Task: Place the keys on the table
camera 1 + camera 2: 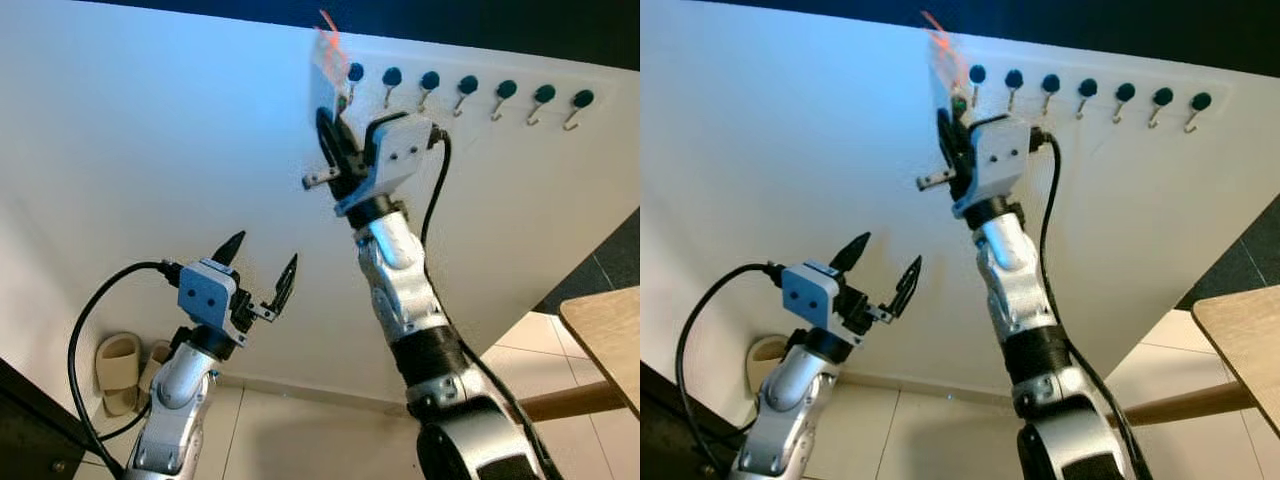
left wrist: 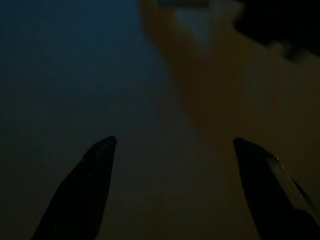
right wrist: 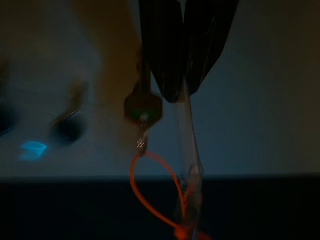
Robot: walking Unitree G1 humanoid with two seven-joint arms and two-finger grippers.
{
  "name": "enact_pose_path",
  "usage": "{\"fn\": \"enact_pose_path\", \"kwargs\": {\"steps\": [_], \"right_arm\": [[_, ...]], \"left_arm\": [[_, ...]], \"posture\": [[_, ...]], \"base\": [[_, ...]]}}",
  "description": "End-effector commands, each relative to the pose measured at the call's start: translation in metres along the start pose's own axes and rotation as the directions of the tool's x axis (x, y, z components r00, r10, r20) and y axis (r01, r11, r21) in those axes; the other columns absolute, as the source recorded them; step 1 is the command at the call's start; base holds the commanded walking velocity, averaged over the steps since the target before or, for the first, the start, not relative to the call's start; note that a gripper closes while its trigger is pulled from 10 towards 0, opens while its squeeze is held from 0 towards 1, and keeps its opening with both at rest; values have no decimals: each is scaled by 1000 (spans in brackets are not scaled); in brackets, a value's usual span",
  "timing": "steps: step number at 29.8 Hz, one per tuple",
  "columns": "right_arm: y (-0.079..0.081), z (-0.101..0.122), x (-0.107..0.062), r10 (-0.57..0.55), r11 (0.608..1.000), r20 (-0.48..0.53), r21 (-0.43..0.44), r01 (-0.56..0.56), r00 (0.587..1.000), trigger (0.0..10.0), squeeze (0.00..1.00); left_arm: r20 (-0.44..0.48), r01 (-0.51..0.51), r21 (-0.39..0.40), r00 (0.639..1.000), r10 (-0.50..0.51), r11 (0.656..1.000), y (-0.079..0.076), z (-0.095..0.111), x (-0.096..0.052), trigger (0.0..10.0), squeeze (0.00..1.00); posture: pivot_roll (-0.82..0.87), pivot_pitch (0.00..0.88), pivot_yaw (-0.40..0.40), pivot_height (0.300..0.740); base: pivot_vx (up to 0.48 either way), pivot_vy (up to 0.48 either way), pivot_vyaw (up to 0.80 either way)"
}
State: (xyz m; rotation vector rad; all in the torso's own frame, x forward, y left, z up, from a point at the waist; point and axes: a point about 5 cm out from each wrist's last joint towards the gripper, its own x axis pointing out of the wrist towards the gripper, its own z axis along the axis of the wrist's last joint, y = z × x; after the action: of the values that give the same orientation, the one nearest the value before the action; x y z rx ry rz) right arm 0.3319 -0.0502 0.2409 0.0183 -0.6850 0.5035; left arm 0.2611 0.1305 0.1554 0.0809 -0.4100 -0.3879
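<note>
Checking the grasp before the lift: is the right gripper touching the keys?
Touching. In the right wrist view the right gripper has its fingers pinched on the clear tag of the keys, the key hanging beside them.

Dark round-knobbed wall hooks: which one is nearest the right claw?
The leftmost hook of the row, right beside the right claw; the other six run off to its right.

White wall panel [image 1: 150,150]: spans most of the frame. A row of dark-knobbed hooks [image 1: 468,92] runs along its upper right. Keys [image 1: 328,55] with an orange cord sit at the leftmost hook, blurred; whether they hang from it cannot be told.

Tiled floor [image 1: 300,440]: bottom of frame. Beige slippers [image 1: 120,370] lie on it at lower left, near the wall.

Wooden table [image 1: 610,335]: lower right edge.
</note>
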Motion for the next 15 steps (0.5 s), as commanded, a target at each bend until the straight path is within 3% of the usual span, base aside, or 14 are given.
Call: {"fn": "enact_pose_path", "kwargs": {"steps": [1,3,4,5,6,8,9,11,12,14,15], "right_arm": [[-4,-6,-18,-11,1000,-15,-29,10,1000,0,0],[-11,-21,-58,-75,997,-90,-42,72,993,0,0],[-11,-21,-58,-75,997,-90,-42,72,993,0,0],[-15,-36,-96,-111,993,-192,-57,101,975,0,0],[-17,-42,-111,-126,992,-235,-61,115,964,0,0],[-20,-53,-133,-160,987,-310,-69,146,937,0,0],[-20,-53,-133,-160,987,-310,-69,146,937,0,0],[-24,-68,-155,-198,980,-406,-76,183,892,0,0],[-24,-68,-155,-198,980,-406,-76,183,892,0,0],[-27,-96,-192,-237,962,-601,-37,269,764,0,0],[-27,-96,-192,-237,962,-601,-37,269,764,0,0]], "left_arm": [[-68,-15,20,998,16,1000,3,-15,-13,10000,0],[-151,-58,10,987,59,998,8,-33,-34,10000,0],[-151,-58,10,987,59,998,8,-33,-34,10000,0],[-233,-113,-12,967,107,994,12,-49,-54,10000,0],[-272,-126,-18,955,116,992,13,-56,-62,10000,0],[-340,-131,-19,933,117,991,11,-69,-74,10000,0],[-340,-131,-19,933,117,991,11,-69,-74,10000,0],[-425,-145,-24,897,121,989,10,-84,-87,10000,0],[-425,-145,-24,897,121,989,10,-84,-87,10000,0],[-578,-151,16,805,132,988,7,-109,-106,10000,0],[-578,-151,16,805,132,988,7,-109,-106,10000,0]], "posture": [[56,96,-87,740],[49,101,-75,740],[49,101,-75,740],[44,103,-64,740],[43,104,-60,740],[41,102,-53,740],[41,102,-53,740],[37,100,-47,740],[37,100,-47,740],[37,93,-46,740],[37,93,-46,740]], "base": [[0,0,0],[0,0,0],[0,0,0],[0,0,0],[0,0,0],[0,0,0],[0,0,0],[0,0,0],[0,0,0],[0,0,0],[0,0,0]]}}
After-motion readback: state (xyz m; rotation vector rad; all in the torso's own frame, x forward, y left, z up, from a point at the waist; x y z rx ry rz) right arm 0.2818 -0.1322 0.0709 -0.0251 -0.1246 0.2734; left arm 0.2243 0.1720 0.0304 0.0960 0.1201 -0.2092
